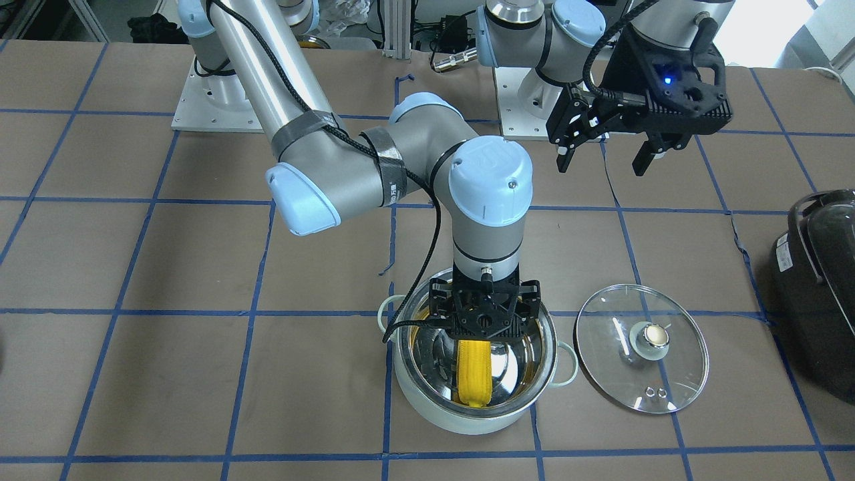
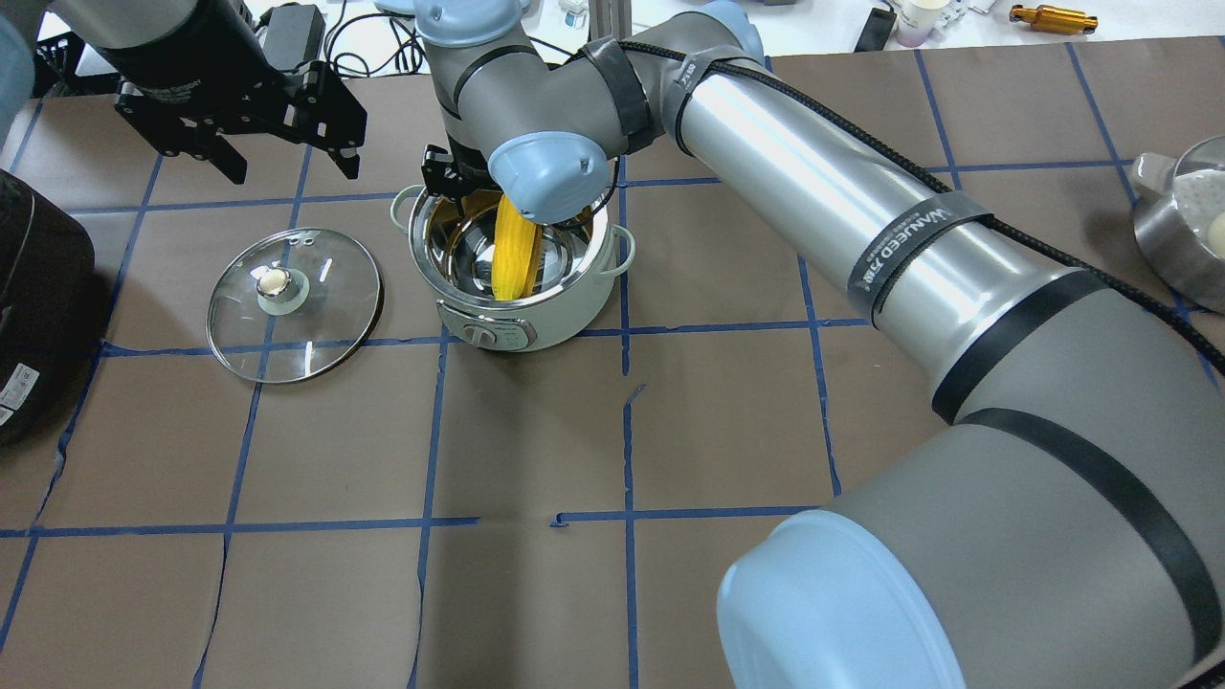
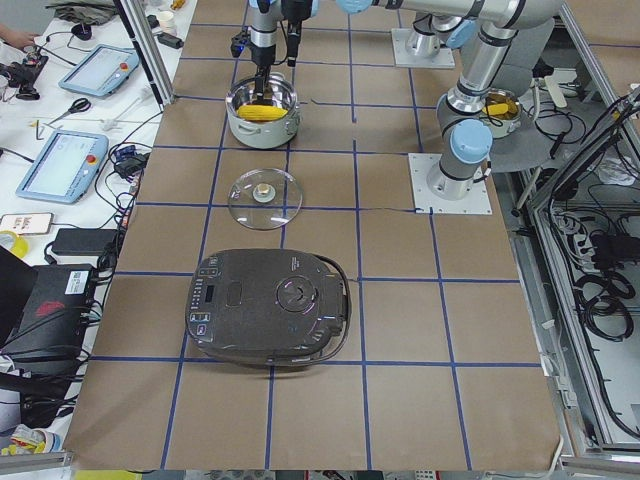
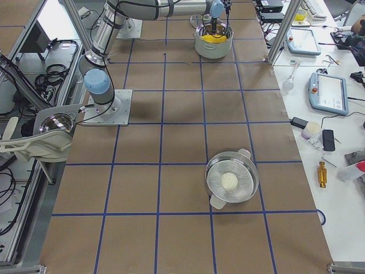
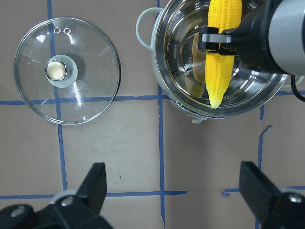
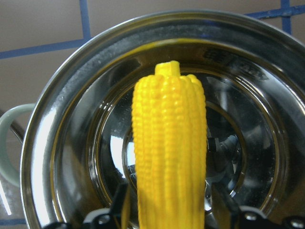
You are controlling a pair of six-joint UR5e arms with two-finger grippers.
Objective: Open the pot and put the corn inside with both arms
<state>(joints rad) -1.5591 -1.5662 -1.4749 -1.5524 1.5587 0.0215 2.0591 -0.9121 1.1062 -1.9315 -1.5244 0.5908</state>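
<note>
The pot [image 1: 467, 417] stands open on the table, mint-white outside and shiny steel inside. It also shows in the overhead view [image 2: 517, 330]. My right gripper [image 1: 484, 334] is just above the pot's mouth, opening to let go of the yellow corn [image 1: 473, 374]. The corn [image 5: 217, 62] is inside the rim, tip toward the pot's wall, and fills the right wrist view [image 6: 169, 148]. The glass lid [image 1: 641, 347] lies flat on the table beside the pot, knob up. My left gripper [image 1: 604, 157] is open and empty, raised above the table behind the lid.
A large black appliance [image 1: 818, 287] sits on the table beyond the lid. A steel bowl [image 2: 1182, 225] with a white round thing stands far on my right side. My right arm [image 2: 861, 220] stretches across the table's middle.
</note>
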